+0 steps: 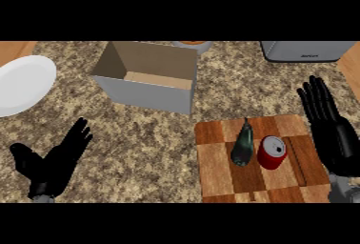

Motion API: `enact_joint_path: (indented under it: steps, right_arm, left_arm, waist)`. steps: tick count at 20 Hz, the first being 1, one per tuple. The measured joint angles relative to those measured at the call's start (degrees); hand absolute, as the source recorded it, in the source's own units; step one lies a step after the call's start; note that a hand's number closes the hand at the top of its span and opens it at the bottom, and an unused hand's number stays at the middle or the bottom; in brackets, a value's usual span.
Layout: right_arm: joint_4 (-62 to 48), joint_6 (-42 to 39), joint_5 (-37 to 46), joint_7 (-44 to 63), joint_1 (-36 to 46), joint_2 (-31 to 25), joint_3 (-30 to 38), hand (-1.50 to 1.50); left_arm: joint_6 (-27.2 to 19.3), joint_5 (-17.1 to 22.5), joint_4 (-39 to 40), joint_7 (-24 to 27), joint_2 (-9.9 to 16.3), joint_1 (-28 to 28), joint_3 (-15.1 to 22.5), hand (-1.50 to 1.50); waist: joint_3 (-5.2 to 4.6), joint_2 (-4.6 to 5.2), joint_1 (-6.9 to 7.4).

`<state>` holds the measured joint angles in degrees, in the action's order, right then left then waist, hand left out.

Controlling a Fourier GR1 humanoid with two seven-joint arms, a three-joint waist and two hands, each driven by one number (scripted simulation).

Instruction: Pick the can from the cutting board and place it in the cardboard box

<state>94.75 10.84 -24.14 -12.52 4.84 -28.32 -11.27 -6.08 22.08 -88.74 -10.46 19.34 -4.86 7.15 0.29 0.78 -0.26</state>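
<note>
Haven't started really: can [273,152] sits on the board [218,167], box [151,71] empty, both hands' fingers open.

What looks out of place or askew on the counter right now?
Little stands out. The cardboard box sits skewed to the counter's edges, and a dark green vegetable shares the cutting board beside the upright red can.

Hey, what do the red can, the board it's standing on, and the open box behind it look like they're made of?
The red can looks like painted metal: its silvery top has a pull tab. The checkered cutting board appears to be wood, with light and dark brown blocks showing grain. The open box seems to be cardboard: matte tan inside, pale grey outside, thin flat walls.
</note>
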Motion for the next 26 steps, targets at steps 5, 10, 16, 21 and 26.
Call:
enact_joint_path:
  steps: [5, 10, 16, 21, 26]
  right_arm:
    - [3.4, 12.3, 8.1, 5.6, -0.1, -4.7, 4.6, -1.50]
    - [1.6, 21.9, 19.4, 13.8, -5.5, -14.1, 8.4, -1.50]
    - [8.2, 27.4, 33.6, 25.7, -13.9, -23.4, 6.4, -1.50]
    - [16.1, 23.8, 43.6, 39.3, -17.9, -30.9, 3.6, -1.50]
    - [23.4, 13.2, 47.4, 55.2, -19.3, -37.5, -0.1, -1.50]
  left_arm:
    - [1.2, -4.8, -2.6, 3.4, 5.3, 4.6, -1.3, 0.00]
    - [2.4, -9.8, -5.4, 7.2, 9.7, 7.8, -1.3, 0.00]
    - [3.8, -13.1, -6.2, 10.5, 11.5, 9.6, -0.1, 0.00]
    - [4.6, -14.3, -6.7, 11.5, 11.3, 10.7, 1.3, 0.00]
    - [5.3, -15.2, -6.3, 12.1, 10.8, 12.5, 2.6, 0.00]
  waist:
    - [-0.66, -1.71, -3.13]
    - [-1.36, -2.40, -7.41]
    - [-1.27, -1.97, -6.81]
    - [-1.23, -1.54, -4.69]
    - [-1.22, -0.89, -2.55]
